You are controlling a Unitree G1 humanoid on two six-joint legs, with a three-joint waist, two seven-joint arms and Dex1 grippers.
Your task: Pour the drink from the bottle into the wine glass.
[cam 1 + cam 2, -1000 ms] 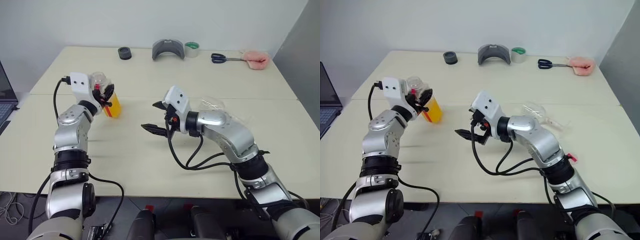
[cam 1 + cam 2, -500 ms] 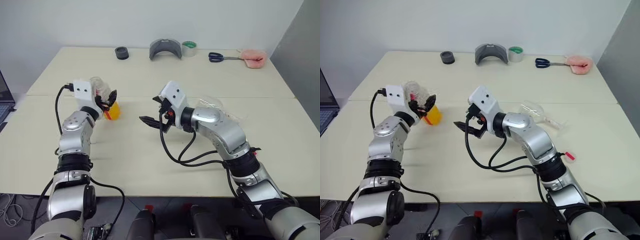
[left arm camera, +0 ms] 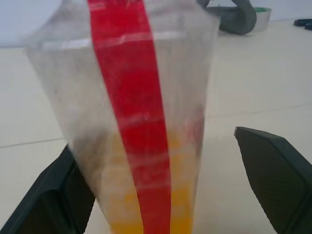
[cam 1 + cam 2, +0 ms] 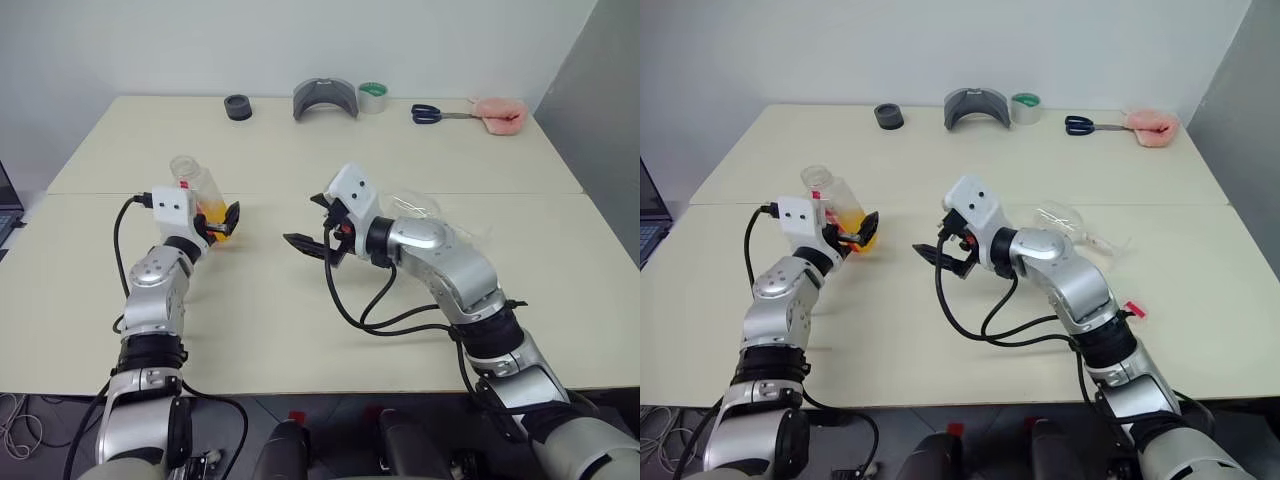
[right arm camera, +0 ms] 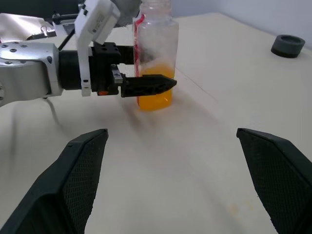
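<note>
The small clear plastic bottle (image 4: 832, 198) with a red vertical strip label stands upright on the pale cream bench (image 4: 940, 300), toward its left side, with the translucent orange-yellow drink (image 5: 155, 97) filling only its lower part. The left gripper (image 4: 860, 232) brackets the bottle's base with its black fingers (image 3: 273, 175) spread wide; in the left wrist view a gap shows between the bottle and the finger on one side, while contact on the other side cannot be told. The right gripper (image 4: 312, 228) hovers near the bench centre, well apart from the bottle, its fingers (image 5: 83, 180) fully spread and holding nothing. The clear stemmed wine glass (image 4: 1072, 225) lies on its side just behind the right forearm. Along the far edge lie a black round cap (image 4: 238, 106), a grey curved holder (image 4: 325, 97), a green-cored tape roll (image 4: 373, 96), dark-handled scissors (image 4: 435, 114) and a pink soft object (image 4: 499, 111).
</note>
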